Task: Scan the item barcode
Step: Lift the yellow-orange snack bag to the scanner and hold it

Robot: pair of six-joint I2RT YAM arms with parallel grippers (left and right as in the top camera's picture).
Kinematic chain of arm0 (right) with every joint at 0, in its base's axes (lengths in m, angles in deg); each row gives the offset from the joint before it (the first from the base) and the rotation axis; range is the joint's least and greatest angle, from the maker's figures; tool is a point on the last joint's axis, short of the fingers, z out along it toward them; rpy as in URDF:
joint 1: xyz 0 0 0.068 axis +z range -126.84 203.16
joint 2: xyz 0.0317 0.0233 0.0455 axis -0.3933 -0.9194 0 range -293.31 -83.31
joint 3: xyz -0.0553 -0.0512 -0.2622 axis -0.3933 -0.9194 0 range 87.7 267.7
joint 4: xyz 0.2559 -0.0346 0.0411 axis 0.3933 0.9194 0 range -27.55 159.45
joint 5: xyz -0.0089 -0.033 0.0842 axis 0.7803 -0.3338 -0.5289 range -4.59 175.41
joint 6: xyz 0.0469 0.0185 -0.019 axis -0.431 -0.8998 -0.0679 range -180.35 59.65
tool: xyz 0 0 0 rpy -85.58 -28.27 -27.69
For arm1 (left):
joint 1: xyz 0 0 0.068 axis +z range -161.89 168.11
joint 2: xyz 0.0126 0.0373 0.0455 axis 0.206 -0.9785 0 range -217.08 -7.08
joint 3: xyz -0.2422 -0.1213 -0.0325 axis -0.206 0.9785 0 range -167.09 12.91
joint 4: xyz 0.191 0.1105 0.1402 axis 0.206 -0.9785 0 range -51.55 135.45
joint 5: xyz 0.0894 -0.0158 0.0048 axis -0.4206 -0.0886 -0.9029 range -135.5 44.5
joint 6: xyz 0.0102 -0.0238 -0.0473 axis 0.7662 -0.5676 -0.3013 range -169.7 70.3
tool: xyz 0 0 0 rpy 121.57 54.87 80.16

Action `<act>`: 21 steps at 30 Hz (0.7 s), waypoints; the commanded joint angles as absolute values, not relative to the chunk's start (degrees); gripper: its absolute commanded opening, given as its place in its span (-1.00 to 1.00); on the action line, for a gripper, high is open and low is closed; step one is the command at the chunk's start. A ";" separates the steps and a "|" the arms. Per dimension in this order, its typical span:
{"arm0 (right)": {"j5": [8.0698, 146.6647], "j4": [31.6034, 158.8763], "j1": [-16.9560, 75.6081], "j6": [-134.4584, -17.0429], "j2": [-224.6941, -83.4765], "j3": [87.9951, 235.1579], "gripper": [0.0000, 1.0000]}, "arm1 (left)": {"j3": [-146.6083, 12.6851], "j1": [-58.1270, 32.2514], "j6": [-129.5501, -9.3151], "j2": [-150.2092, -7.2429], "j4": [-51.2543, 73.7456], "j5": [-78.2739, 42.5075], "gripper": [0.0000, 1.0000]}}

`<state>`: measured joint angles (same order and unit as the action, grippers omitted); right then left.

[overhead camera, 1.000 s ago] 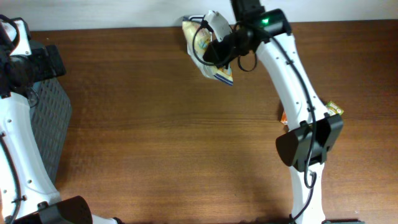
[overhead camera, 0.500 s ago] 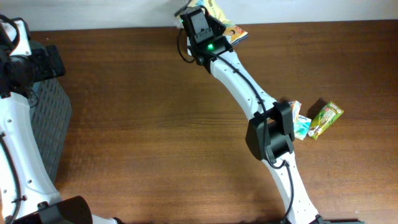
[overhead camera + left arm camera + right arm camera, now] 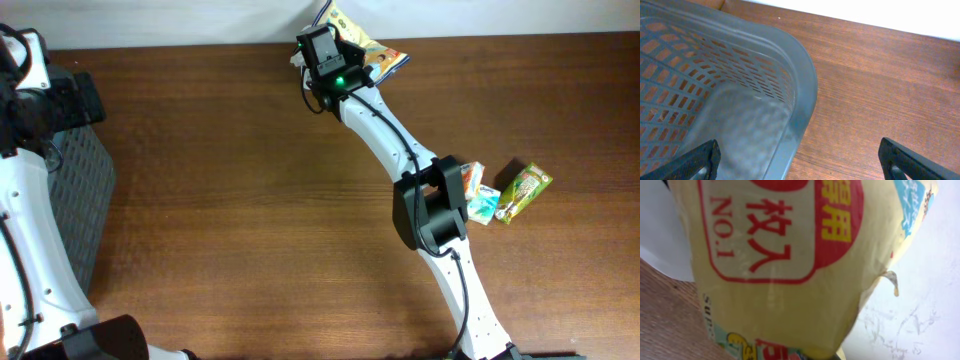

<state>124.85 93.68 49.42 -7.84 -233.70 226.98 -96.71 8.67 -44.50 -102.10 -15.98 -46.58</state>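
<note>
overhead looks straight down from high up on the whole table [image 3: 250,250]. the left wrist view looks down, close, on the grey basket [image 3: 807,85] rim and nearby wood, both at overhead's left edge. the right wrist view is almost against the yellow packet [image 3: 790,295], seen overhead at the far edge

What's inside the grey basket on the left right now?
Nothing that shows. The left wrist view looks into the grey basket, and the floor and slotted walls in view are bare. Its near end runs out of frame, and overhead the left arm hides part of it.
</note>
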 commanded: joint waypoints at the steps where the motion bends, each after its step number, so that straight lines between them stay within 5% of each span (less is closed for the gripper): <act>1: 126.62 92.19 49.29 -8.26 -233.61 227.75 -0.92 | -97.06 8.91 -43.56 -101.14 -15.91 -46.80 0.99; 8: 136.04 81.50 51.63 11.55 -233.59 227.75 -0.92 | -97.06 8.91 -43.56 -101.14 -15.93 -46.80 0.98; 21: 131.95 84.93 51.26 11.66 -233.85 227.75 -0.92 | -97.06 8.91 -43.56 -101.14 -15.93 -46.78 0.98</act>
